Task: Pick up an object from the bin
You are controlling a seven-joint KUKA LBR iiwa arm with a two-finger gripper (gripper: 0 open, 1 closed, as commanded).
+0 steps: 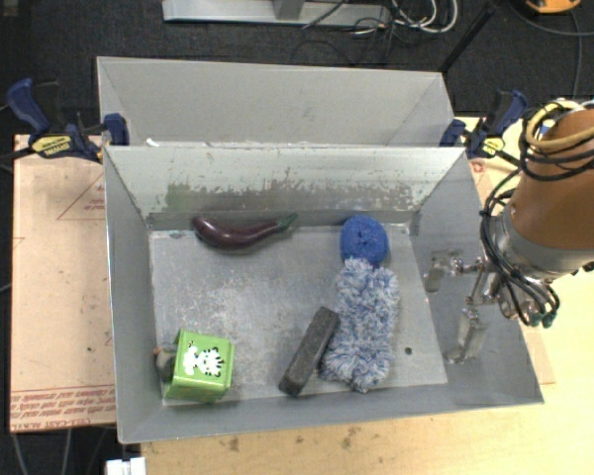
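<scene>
Right of the fuzzy blue-white cloth [364, 325], over the bin's sloped wall [490, 372], we see the gripper [453, 303], its fingers spread with nothing between them. The arm is cut off at the frame edge and cables hide the wrist. A grey block [310, 351] touches the cloth's left edge, a blue ball [364, 237] its far end. Left of the cloth the floor is partly covered.

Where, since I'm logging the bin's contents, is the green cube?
In the camera view the green cube sits in the lower-left corner of the bin, left of the dark grey bar.
</scene>
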